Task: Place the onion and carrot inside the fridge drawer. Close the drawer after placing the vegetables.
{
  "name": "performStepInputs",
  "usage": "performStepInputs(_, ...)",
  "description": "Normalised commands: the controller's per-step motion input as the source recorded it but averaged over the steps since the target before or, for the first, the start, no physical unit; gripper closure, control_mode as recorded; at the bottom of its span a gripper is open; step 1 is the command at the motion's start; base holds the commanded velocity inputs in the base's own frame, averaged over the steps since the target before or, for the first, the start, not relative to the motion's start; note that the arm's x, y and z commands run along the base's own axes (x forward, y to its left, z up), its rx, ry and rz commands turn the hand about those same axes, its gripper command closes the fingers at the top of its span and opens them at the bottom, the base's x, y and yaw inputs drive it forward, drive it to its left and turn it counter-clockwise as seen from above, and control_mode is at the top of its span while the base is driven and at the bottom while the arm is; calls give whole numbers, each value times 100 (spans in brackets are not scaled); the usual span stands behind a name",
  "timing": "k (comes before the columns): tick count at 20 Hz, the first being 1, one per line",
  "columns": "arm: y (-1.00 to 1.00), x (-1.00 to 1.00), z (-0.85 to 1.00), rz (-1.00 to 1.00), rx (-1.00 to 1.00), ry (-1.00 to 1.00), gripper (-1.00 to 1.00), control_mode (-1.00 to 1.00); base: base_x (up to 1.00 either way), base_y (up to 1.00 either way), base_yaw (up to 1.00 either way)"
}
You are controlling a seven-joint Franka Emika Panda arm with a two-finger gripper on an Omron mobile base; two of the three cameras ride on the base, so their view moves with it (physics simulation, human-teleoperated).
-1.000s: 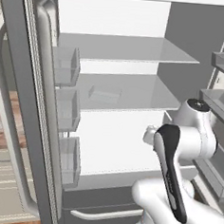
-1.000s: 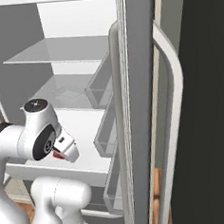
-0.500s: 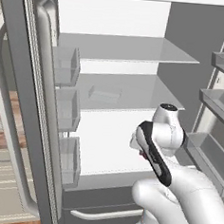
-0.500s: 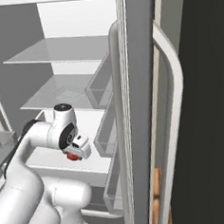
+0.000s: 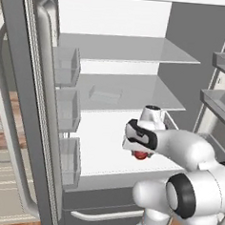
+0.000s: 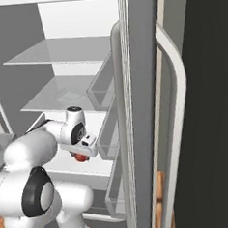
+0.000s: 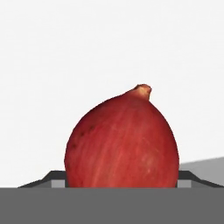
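The gripper (image 5: pixel 141 154) is closed on a red onion (image 7: pixel 122 140), held between its jaws. In the hand view the onion sits right in front of the camera, its pointed tan tip up, with plain white behind it. From the base views the onion shows as a small red ball (image 6: pixel 81 157) under the hand, held over the white floor of the fridge (image 5: pixel 107 147), below the lowest glass shelf (image 5: pixel 130 92).

The onion looks round, firm and fairly light, with smooth, papery skin that could slip. A squeeze across its widest part, as here, seems the safest hold; it would likely roll if set down on its side.

The white surface under the onion may be the drawer (image 5: pixel 168 123), whose pale rim shows just behind the hand, but its edges are hard to make out. No carrot can be made out.

Around the onion, the fridge stands open. Two glass shelves sit above it. The left door (image 5: pixel 34 103), with clear bins and a long curved handle, stands to one side; the right door (image 6: pixel 140 109) to the other. A grey lower drawer front (image 5: pixel 106 209) with a bar handle lies below.
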Motion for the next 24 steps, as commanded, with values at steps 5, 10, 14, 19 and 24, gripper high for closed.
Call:
performStepInputs(5,0,50,-30,7,0,0,100,-100,0,0,0)
performStepInputs(10,4,26,-58,7,-1,0,100,-100,0,0,0)
performStepInputs(14,3,0,-68,6,-4,0,100,-100,0,0,0)
performStepInputs(19,0,0,-46,4,0,0,100,-100,0,0,0)
performStepInputs(24,0,0,-31,3,0,0,-100,-100,0,0,0)
